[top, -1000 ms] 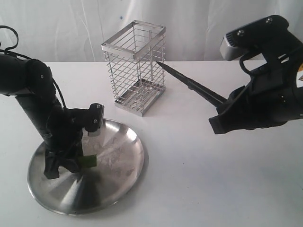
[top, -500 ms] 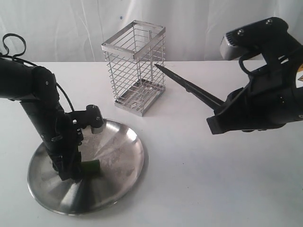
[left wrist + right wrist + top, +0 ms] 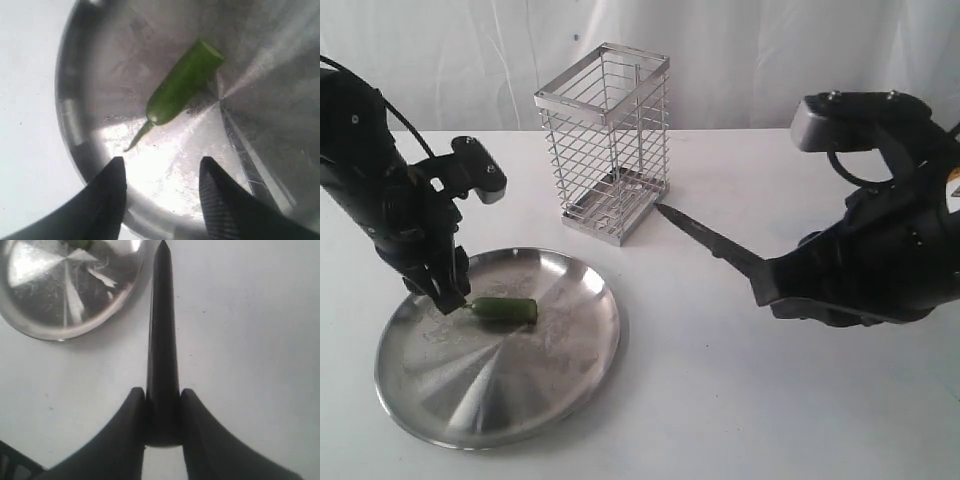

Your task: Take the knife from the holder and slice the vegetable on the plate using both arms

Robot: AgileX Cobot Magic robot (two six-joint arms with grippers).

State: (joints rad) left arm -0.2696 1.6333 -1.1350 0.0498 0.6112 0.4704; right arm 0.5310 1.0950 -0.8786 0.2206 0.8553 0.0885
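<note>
Gripping slim black knife [image 3: 708, 236] in my right gripper [image 3: 162, 405]; left gripper [image 3: 161, 175] spread above green chili pepper [image 3: 182, 83] on round steel plate [image 3: 440, 400].

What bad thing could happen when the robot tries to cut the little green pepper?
The chili pepper lies loose on the shiny steel plate, and the left gripper is open, not holding it. It might roll or slide when pushed. The right gripper holds the black knife only by its end, so the blade could twist or miss.

Lab-like test setup: bare white table [image 3: 720, 400], white curtain [image 3: 740, 50] backdrop.
</note>
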